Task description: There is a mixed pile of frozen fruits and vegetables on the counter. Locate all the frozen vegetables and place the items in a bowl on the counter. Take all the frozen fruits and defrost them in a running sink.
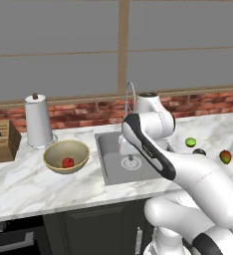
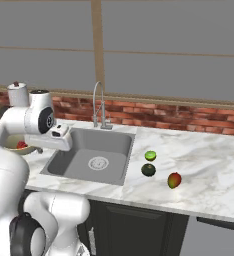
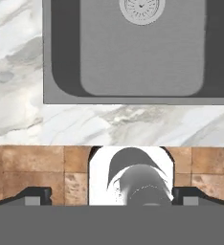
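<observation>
One vegetable is done: the red lump [image 1: 67, 162] sits inside the tan bowl [image 1: 54, 149] on the counter [image 1: 19, 184], left of the sink [image 1: 111, 167], near the paper towel roll [image 1: 39, 121] and knife block [image 1: 1, 140].

Three items are left on the counter right of the sink, close together but apart: the lime-green ball [image 2: 150, 155] at the back, the dark green lump [image 2: 148, 169] just in front of it, and the red-yellow-green fruit [image 2: 174, 180] further right and forward. So the dark green vegetable is not yet in the bowl and neither fruit is in the sink.

The sink basin is bare, drain [image 3: 141, 8] visible, and no water can be seen running from the faucet [image 2: 98, 102]. Judged roughly a quarter done.

The gripper [image 3: 112, 196] hangs above the sink's front edge, looking down at the basin and marble. Fingers [image 3: 33, 196] sit wide apart at the frame edges with nothing between them, so it is spread and empty. In the right base view the hand [image 2: 59, 137] is over the sink's left side, well apart from the three items.

Next step likely needs a reach right to the dark green lump.
</observation>
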